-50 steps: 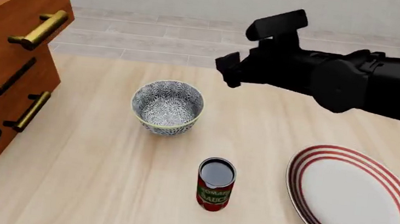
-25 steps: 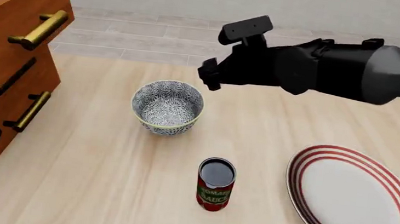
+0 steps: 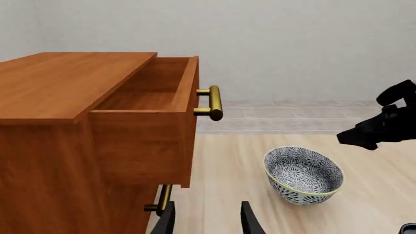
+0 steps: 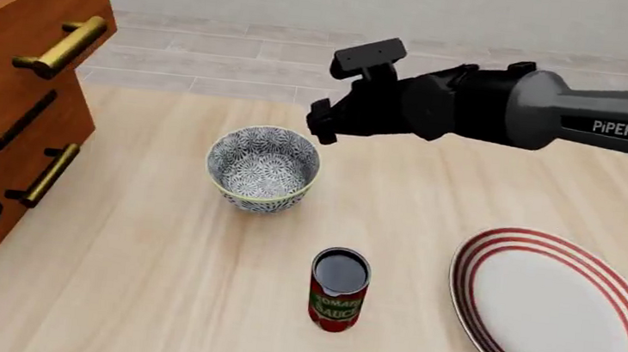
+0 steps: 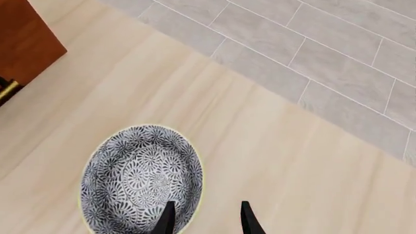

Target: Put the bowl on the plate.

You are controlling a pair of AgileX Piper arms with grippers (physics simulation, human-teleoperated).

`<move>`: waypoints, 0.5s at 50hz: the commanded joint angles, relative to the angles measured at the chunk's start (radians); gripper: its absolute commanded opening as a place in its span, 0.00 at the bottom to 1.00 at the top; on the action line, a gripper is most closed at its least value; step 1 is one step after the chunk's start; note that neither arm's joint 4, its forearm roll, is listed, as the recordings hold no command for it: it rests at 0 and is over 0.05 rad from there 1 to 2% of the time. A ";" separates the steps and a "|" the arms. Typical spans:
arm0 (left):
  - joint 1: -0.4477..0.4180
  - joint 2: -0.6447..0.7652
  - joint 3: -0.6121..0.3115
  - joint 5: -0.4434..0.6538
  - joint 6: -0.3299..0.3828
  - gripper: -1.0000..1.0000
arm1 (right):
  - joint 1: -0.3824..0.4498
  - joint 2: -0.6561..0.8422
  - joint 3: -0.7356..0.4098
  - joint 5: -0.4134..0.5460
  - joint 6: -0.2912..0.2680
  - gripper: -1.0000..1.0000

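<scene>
**Right pincer closing in on bowl rim**

Right gripper has swung left and down over the last sec and now hangs just above the far-right rim of the floral bowl. Fingers apart, nothing held; in the wrist view they straddle the pale rim edge, not yet touching. Bowl sits upright on the table, centre-left, w/ the tomato sauce can nearer the camera and the red-ringed plate well apart at near right. Left gripper idles by the wooden drawer unit, fingers apart, empty. Judgement: approach nearly done; next is a short drop and pinch on the rim. Plate is unobstructed; can lies near the carry path.
</scene>
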 commanded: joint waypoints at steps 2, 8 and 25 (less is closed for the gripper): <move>0.000 0.000 0.000 0.000 0.000 1.00 | -0.014 0.069 -0.050 0.010 0.003 1.00; 0.000 0.000 0.000 0.000 0.000 1.00 | -0.015 0.094 -0.064 0.016 0.013 1.00; 0.000 0.000 0.000 0.000 0.000 1.00 | -0.021 0.144 -0.087 0.012 0.022 1.00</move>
